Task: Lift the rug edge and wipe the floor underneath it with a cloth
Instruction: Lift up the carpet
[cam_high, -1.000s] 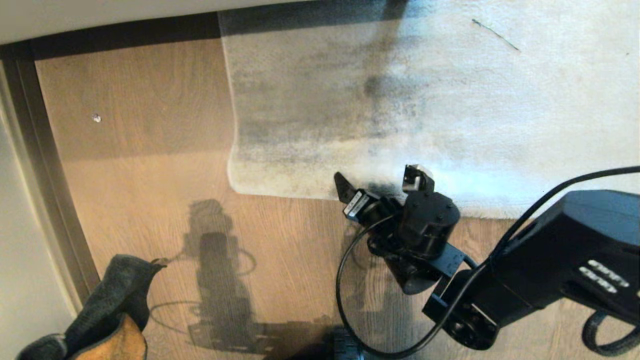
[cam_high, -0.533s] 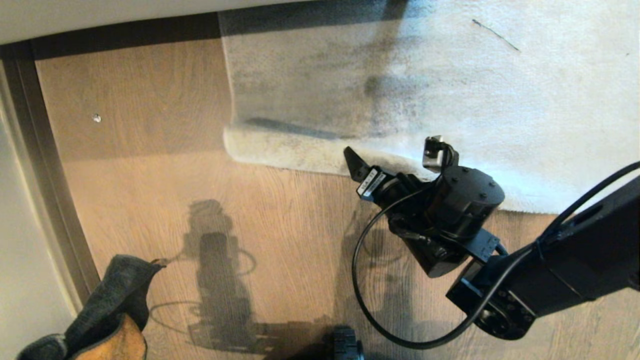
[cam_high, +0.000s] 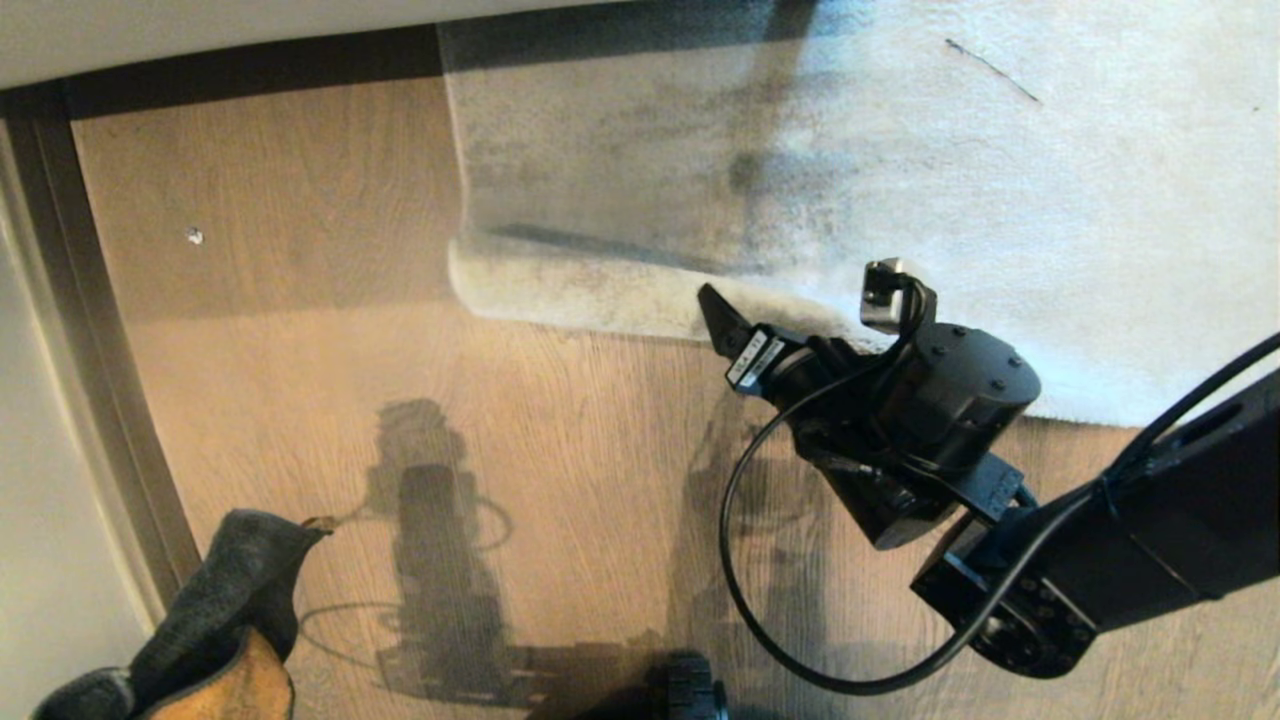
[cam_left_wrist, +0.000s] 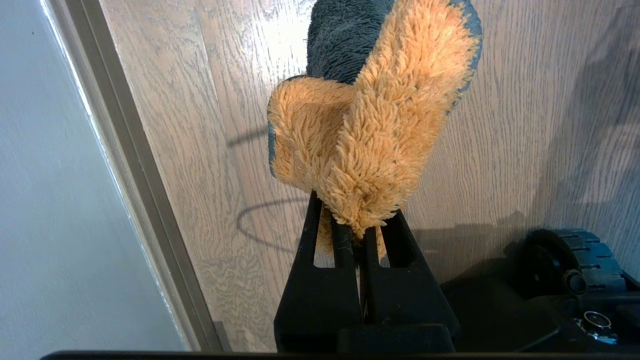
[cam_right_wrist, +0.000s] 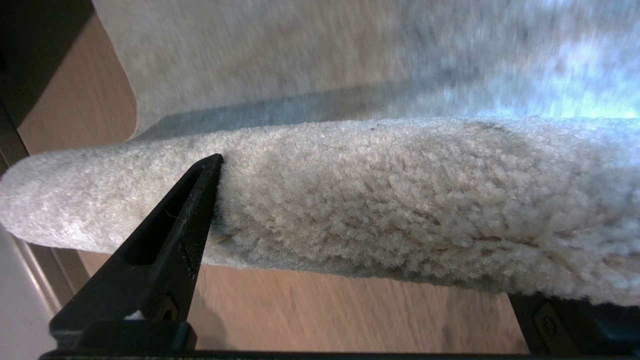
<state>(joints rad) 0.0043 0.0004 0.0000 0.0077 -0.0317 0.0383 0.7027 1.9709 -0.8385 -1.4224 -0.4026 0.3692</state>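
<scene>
Wood floor (cam_high: 330, 400), one rug edge (cam_high: 580, 290) humped against spread right claw (cam_high: 800, 305); left claw (cam_left_wrist: 361, 235) pinching one cloth (cam_left_wrist: 370, 125).

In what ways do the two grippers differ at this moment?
The left gripper is shut on the cloth, low at the robot's left; the right gripper stands open. The left gripper hangs over the floor, away from the rug; the right gripper is at the raised rug edge. Both have black fingers.

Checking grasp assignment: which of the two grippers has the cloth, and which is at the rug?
The left gripper, shut on the cloth, is low beside the wall. The right gripper is wide open with the raised rug edge lying across its fingers.
</scene>
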